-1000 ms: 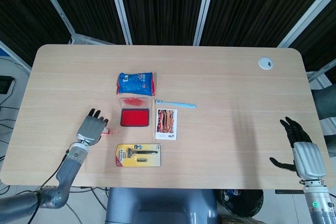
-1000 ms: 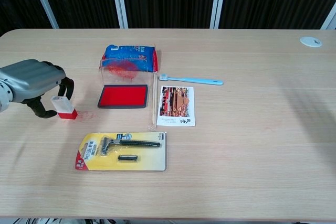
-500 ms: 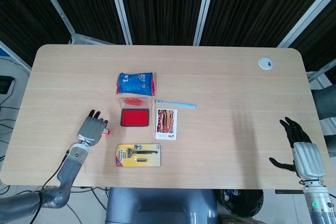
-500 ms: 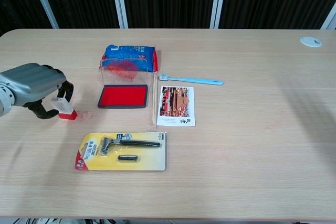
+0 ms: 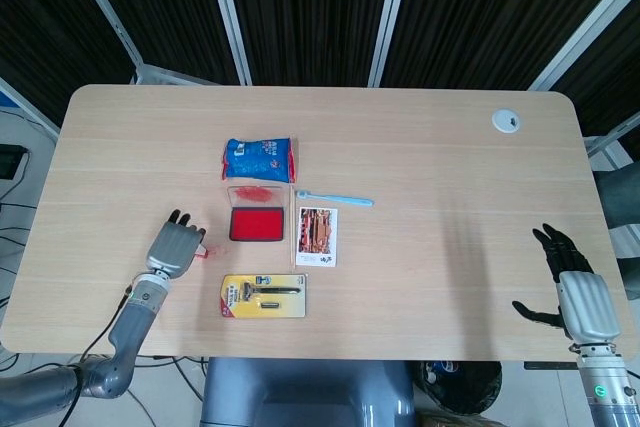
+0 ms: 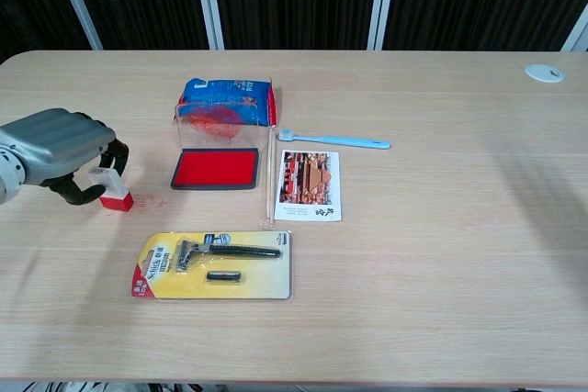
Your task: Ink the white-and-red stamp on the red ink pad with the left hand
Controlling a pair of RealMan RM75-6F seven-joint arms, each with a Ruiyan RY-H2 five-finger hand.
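Fingers of my left hand (image 6: 57, 149) are curling around the white-and-red stamp (image 6: 111, 189), standing red-end-down on the bench (image 6: 441, 254) left of the red ink pad (image 6: 217, 168), readying a lift; right hand (image 5: 583, 299) is idling spread, empty.

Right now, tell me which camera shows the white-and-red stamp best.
The chest view. There the white-and-red stamp shows its white body and red base on the table under the curled fingers of the left hand. In the head view the left hand covers it; only a red sliver shows.
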